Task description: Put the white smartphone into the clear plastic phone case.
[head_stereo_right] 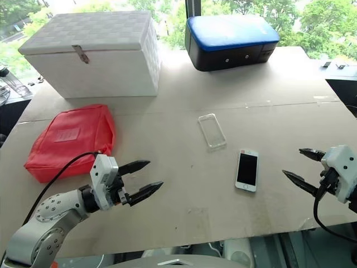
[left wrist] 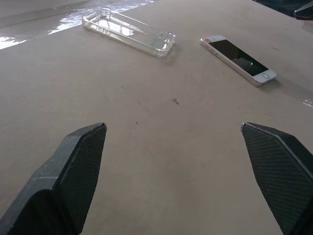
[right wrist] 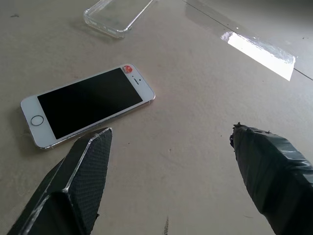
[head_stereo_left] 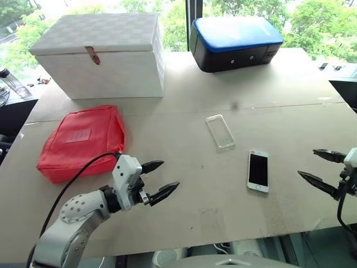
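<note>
Left gripper jaws apart, empty; white smartphone untouched.

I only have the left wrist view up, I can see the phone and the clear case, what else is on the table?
Observer: Behind them, a white box with its lid shut, and a dark case with a blue top.
Operator: Anything near my left arm?
Observer: A red pouch lies just beyond the left gripper.
Operator: And the right gripper?
Observer: The right gripper is open, off to the white smartphone's right, holding nothing.
</note>
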Available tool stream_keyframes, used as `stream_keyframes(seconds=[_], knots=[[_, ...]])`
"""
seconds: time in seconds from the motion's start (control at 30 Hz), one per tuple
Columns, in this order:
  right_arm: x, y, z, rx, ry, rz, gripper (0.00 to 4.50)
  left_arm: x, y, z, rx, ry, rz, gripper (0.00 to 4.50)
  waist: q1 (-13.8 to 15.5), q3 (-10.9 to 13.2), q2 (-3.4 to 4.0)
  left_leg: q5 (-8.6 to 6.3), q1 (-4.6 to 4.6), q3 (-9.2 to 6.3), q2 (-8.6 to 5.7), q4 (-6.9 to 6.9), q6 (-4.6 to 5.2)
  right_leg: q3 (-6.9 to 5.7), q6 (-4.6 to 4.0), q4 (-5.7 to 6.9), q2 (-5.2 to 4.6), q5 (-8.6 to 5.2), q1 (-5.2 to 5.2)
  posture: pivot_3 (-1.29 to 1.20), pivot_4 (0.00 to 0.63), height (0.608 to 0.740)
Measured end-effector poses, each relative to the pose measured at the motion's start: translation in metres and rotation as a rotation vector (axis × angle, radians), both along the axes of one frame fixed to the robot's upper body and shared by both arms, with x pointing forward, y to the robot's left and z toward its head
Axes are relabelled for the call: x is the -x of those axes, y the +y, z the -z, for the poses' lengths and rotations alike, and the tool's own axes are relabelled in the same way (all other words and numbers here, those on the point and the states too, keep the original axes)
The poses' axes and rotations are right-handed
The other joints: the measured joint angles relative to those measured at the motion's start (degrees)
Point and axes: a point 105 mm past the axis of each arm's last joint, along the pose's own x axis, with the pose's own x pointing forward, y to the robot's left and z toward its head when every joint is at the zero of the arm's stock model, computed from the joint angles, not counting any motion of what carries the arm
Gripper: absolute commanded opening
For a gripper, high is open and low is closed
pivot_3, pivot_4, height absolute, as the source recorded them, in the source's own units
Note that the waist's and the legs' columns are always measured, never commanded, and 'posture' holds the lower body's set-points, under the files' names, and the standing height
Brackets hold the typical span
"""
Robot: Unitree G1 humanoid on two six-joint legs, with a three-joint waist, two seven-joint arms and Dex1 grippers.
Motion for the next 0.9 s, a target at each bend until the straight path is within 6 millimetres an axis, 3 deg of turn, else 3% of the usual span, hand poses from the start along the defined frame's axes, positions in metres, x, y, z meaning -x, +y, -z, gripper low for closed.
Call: stream_keyframes(seconds=[0.1, 0.13, 0.23, 0.3, 0.33, 0.37, 0.43, 0.53, 0.63, 0.73, 0.77, 0.8, 0.87, 0.9], knots=[[0.001, -0.004, 0.003, -0.016, -0.025, 0.055, 4.11, -0.014, -0.007, -0.007, 0.008, -0.036, 0.052, 4.50, 0.9, 0.0, 0.02, 0.00, -0.06, -0.05, 0.04, 0.06, 0.01, -0.22, 0.00, -0.02, -0.02, 0.00, 0.00, 0.00, 0.150, 0.740], [0.001, -0.002, 0.004, -0.040, -0.050, 0.091, 4.11, -0.032, -0.016, -0.017, 0.013, -0.080, 0.096, 4.50, 1.6, 0.0, 0.06, 0.00, -0.08, -0.05, 0.07, 0.07, 0.00, -0.29, 0.00, -0.02, 0.00, 0.00, 0.02, 0.00, 0.150, 0.740], [0.004, 0.022, -0.007, -0.072, -0.103, 0.063, 4.11, -0.073, -0.044, -0.047, 0.004, -0.194, 0.207, 4.50, 2.3, 0.0, 0.31, 0.03, -0.08, 0.12, 0.14, 0.14, 0.01, -0.33, 0.06, 0.01, 0.02, 0.04, 0.24, 0.00, 0.150, 0.740], [0.012, 0.038, -0.016, -0.082, -0.111, 0.017, 4.11, -0.089, -0.061, -0.054, -0.039, -0.208, 0.283, 4.50, 1.9, 0.0, 0.29, 0.03, 0.06, 0.12, 0.14, 0.18, 0.02, -0.32, 0.22, -0.08, 0.04, 0.12, 0.46, 0.00, 0.150, 0.740], [0.013, 0.039, -0.017, -0.086, -0.111, 0.016, 4.11, -0.091, -0.063, -0.053, -0.045, -0.205, 0.298, 4.50, 1.7, 0.0, 0.29, 0.03, 0.06, 0.13, 0.14, 0.18, 0.02, -0.32, 0.26, -0.10, 0.04, 0.14, 0.46, 0.00, 0.150, 0.740], [0.025, 0.050, -0.021, -0.110, -0.088, -0.011, 4.11, -0.105, -0.086, -0.041, -0.122, -0.176, 0.460, 4.50, 1.2, 0.0, 0.21, 0.17, 0.00, 0.19, 0.10, 0.16, 0.26, -0.19, 0.40, -0.19, 0.07, 0.21, 0.40, 0.00, 0.150, 0.740], [0.031, 0.051, -0.020, -0.118, -0.072, 0.004, 4.11, -0.113, -0.099, -0.034, -0.187, -0.185, 0.578, 4.50, 1.2, 0.0, 0.16, 0.25, -0.04, 0.20, 0.08, 0.16, 0.15, -0.20, 0.41, -0.20, 0.07, 0.20, 0.39, 0.00, 0.150, 0.740], [0.040, 0.058, -0.027, -0.131, -0.102, 0.024, 4.11, -0.138, -0.109, -0.027, -0.371, -0.232, 0.753, 4.50, 1.7, 0.1, 0.05, 0.10, -0.11, 0.20, 0.08, 0.15, 0.39, -0.27, 0.45, -0.24, 0.05, 0.17, 0.36, 0.00, 0.150, 0.740], [0.049, 0.061, -0.028, -0.142, -0.117, 0.059, 4.11, -0.156, -0.116, -0.023, -0.478, -0.241, 0.781, 4.50, 1.6, 0.1, -0.08, -0.04, -0.15, 0.22, 0.08, 0.20, 0.63, -0.28, 0.51, -0.29, 0.02, 0.16, 0.37, 0.00, 0.150, 0.740], [0.055, 0.062, -0.028, -0.165, -0.128, 0.109, 4.14, -0.165, -0.121, -0.011, -0.630, -0.252, 0.796, 3.65, 1.3, 0.1, -0.10, -0.18, -0.17, 0.35, 0.05, 0.28, 0.85, -0.19, 0.65, -0.31, -0.03, 0.11, 0.37, 0.00, 0.150, 0.740], [0.056, 0.062, -0.028, -0.167, -0.129, 0.116, 4.14, -0.165, -0.121, -0.008, -0.649, -0.253, 0.798, 3.59, 1.2, 0.1, -0.10, -0.20, -0.17, 0.37, 0.05, 0.28, 0.89, -0.18, 0.68, -0.30, -0.04, 0.10, 0.37, 0.00, 0.150, 0.740], [0.059, 0.061, -0.026, -0.166, -0.131, 0.150, 4.14, -0.166, -0.123, -0.005, -0.679, -0.265, 0.806, 2.80, 1.2, 0.1, -0.12, -0.21, -0.17, 0.38, 0.06, 0.30, 0.91, -0.19, 0.69, -0.29, -0.05, 0.09, 0.37, 0.00, 0.150, 0.740], [0.062, 0.063, -0.026, -0.158, -0.143, 0.155, 4.14, -0.167, -0.125, -0.006, -0.720, -0.278, 0.815, 1.85, 1.2, 0.1, -0.15, -0.22, -0.15, 0.37, 0.06, 0.37, 0.91, -0.20, 0.72, -0.28, -0.06, 0.10, 0.38, 0.00, 0.150, 0.740], [0.063, 0.064, -0.026, -0.160, -0.143, 0.158, 4.14, -0.167, -0.125, -0.006, -0.728, -0.280, 0.817, 1.67, 1.2, 0.1, -0.15, -0.22, -0.15, 0.37, 0.06, 0.37, 0.91, -0.20, 0.73, -0.28, -0.06, 0.11, 0.39, 0.00, 0.150, 0.740]])
